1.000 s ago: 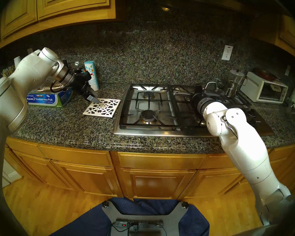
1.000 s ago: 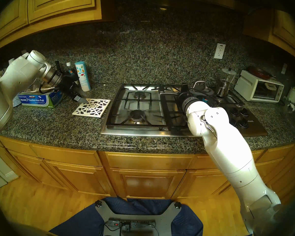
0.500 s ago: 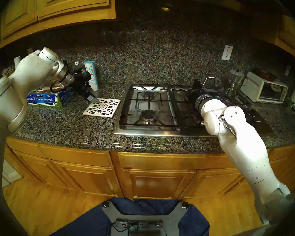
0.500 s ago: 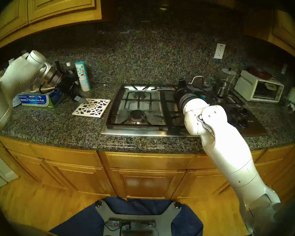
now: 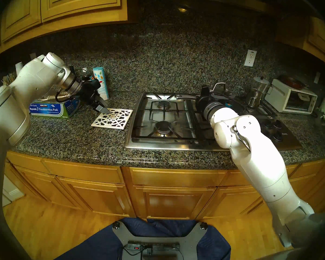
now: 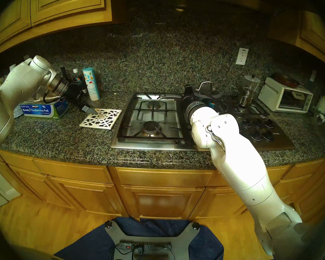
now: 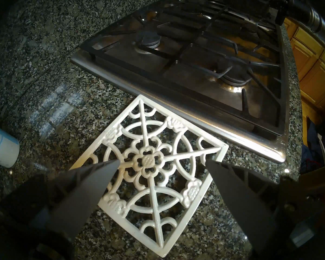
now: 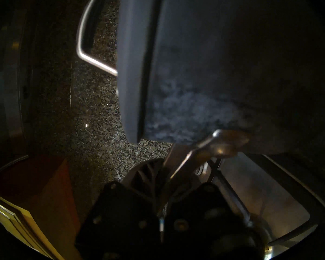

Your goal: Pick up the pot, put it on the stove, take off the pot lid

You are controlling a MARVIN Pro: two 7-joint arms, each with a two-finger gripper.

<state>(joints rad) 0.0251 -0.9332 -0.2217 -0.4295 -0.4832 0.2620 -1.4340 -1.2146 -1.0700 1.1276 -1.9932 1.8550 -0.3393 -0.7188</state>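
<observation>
My right gripper (image 5: 202,98) is shut on the long steel handle (image 5: 186,97) of the pot and holds it over the back middle of the stove (image 5: 158,143). The wrist hides most of the pot in the head views. The pot lid (image 5: 219,85) sits on the pot, its steel loop showing. In the right wrist view the speckled pot (image 8: 186,113), grey lid rim (image 8: 133,66) and handle (image 8: 204,147) fill the frame, turned sideways. My left gripper (image 5: 103,109) is open and empty, hovering over the white trivet (image 7: 193,195).
The trivet (image 5: 114,120) lies left of the stove, with a foil box (image 5: 47,109) and a tall canister (image 5: 101,83) behind it. A coffee maker (image 5: 257,92) and a white toaster oven (image 5: 293,101) stand at the back right. Black knobs (image 5: 272,126) are on the stove's right.
My right arm has carried the pot with its lid to the left along the back of the stove, from the right burner toward the middle. The left arm has not moved.
</observation>
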